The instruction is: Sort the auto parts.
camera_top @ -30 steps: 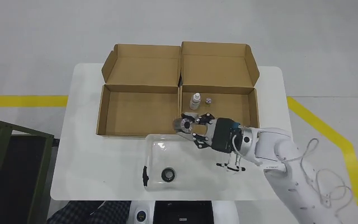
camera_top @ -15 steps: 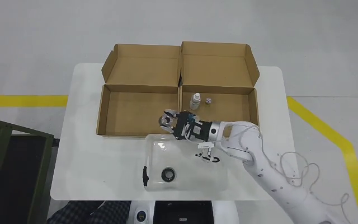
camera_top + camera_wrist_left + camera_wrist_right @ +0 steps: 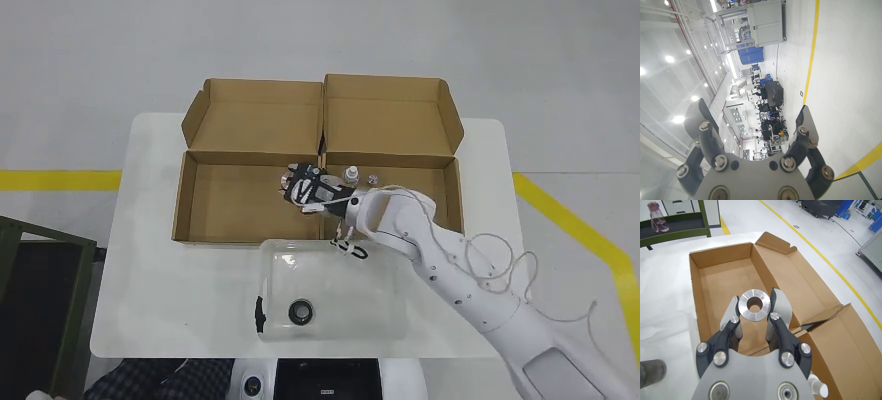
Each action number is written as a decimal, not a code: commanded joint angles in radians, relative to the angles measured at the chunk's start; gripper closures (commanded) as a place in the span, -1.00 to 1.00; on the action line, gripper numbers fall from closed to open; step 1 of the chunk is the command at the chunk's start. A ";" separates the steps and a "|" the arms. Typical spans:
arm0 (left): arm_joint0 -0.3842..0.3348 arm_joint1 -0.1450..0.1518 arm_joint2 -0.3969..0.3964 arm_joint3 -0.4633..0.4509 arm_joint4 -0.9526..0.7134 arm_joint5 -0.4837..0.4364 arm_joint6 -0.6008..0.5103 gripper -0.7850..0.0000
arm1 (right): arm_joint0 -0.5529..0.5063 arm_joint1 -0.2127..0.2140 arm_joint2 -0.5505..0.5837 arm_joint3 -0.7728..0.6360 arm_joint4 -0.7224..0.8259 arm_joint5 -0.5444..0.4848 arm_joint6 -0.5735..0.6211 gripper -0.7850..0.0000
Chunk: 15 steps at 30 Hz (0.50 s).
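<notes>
We hold the metal ring (image 3: 754, 316) clamped in our right gripper (image 3: 754, 303) over the left cardboard box (image 3: 240, 200), so by our reckoning this drop is not yet made. The right cardboard box (image 3: 420, 195) already holds a small white bottle (image 3: 349, 179) and a little metal piece (image 3: 371, 179). A black ring (image 3: 300, 312) lies unsorted in the clear bin (image 3: 340, 295), and our left gripper (image 3: 753, 106) gapes wide, holding nothing.

A thick silver ring (image 3: 754, 307) with a round bore sat pinched in the right gripper (image 3: 754, 301) over the left cardboard box's (image 3: 723, 275) 3 o'clock end. A black ring (image 3: 300, 312) lay at the table's 6 o'clock.
</notes>
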 commanded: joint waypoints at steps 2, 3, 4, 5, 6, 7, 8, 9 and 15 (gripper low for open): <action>0.000 0.000 0.000 0.000 0.000 0.000 0.000 -1.00 | 0.037 -0.022 -0.029 0.059 0.004 0.026 0.017 1.00; 0.000 0.000 0.000 0.000 0.000 0.000 0.000 -1.00 | 0.047 -0.029 -0.038 0.078 0.008 0.032 0.021 1.00; 0.000 0.000 0.000 0.000 0.000 0.000 0.000 -1.00 | 0.053 -0.034 -0.044 0.090 0.009 0.036 0.023 1.00; 0.000 0.000 0.000 0.000 0.000 0.000 0.000 -1.00 | 0.065 -0.043 -0.054 0.112 0.013 0.044 0.028 1.00; 0.000 0.000 0.000 0.000 0.000 0.000 0.000 -1.00 | 0.073 -0.050 -0.062 0.129 0.015 0.049 0.031 1.00; 0.000 0.000 0.000 0.000 0.000 0.000 0.000 -1.00 | 0.078 -0.055 -0.066 0.140 0.018 0.051 0.033 1.00; 0.000 0.000 0.000 0.000 0.000 0.000 0.000 -1.00 | 0.089 -0.063 -0.075 0.160 0.020 0.056 0.038 1.00; 0.000 0.000 0.000 0.000 0.000 0.000 0.000 -1.00 | 0.093 -0.067 -0.079 0.170 0.022 0.057 0.040 1.00; 0.000 0.000 0.000 0.000 0.000 0.000 0.000 -1.00 | 0.122 -0.099 -0.110 0.235 0.010 0.076 0.053 1.00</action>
